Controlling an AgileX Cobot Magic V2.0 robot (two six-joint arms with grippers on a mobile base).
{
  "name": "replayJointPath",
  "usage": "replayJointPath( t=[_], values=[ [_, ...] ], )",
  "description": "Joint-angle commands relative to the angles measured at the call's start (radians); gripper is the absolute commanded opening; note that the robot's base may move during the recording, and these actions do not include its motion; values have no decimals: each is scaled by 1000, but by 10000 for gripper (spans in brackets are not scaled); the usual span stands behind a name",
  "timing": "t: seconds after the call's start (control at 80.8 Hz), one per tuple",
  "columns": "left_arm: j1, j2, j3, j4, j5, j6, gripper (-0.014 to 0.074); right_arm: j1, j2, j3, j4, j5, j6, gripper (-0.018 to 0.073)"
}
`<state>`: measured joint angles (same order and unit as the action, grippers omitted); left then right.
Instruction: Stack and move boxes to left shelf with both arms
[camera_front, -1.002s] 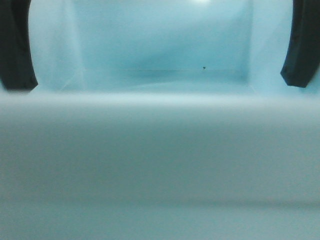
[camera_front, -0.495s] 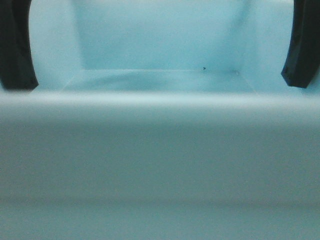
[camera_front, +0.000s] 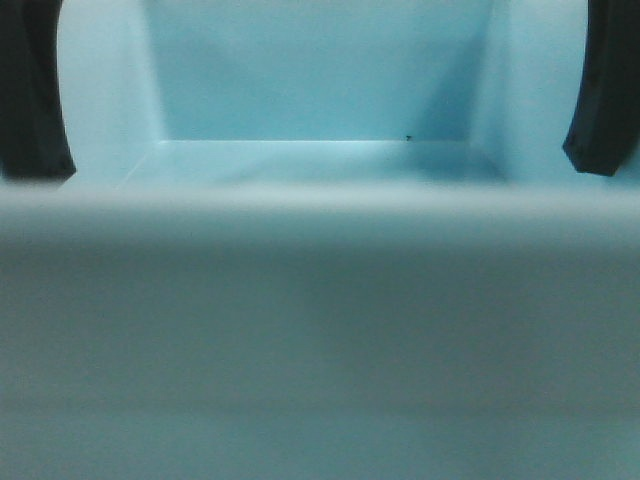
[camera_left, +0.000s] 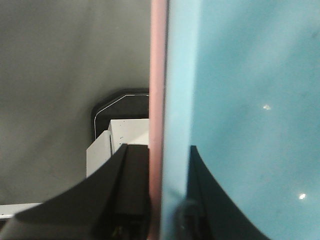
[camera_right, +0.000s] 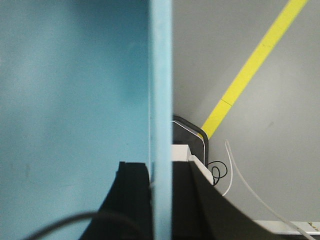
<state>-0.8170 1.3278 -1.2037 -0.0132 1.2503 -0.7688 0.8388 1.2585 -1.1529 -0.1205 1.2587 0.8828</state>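
Honestly, the light blue box hogged the whole front view, same as a second before. Its blurry near wall ran across the lower half and one black finger sat at each upper corner, neither shifted. What did change: the white glare at the top was gone, and the seam between floor and far wall had gone from a faint smudge to a clean line. The box sat open side up. Its long axis seemed to run left to right across the frame, though that close up I couldn't swear to it.

In the left wrist view the gray floor filled the left half. The pink box showed only as a thin wall running straight up the middle, pressed against the blue wall on its right. The left gripper was clamped narrow on both walls together. The right gripper pinched just the blue wall, also vertical in frame.

Smaller stuff: a yellow tape line slanted across the upper right, a white cable hung below it, and a tiny dark speck sat on the seam.
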Motion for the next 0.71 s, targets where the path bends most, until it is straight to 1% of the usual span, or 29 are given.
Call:
replayJointPath(
  t=[0.0, 0.693],
  values=[
    [-11, -33, -30, -28, 66, 2, -7, 3, -35, -33, -14, 26, 3, 57],
    [-11, -33, -30, -35, 66, 2, -7, 3, -35, -33, -14, 26, 3, 57]
  ],
)
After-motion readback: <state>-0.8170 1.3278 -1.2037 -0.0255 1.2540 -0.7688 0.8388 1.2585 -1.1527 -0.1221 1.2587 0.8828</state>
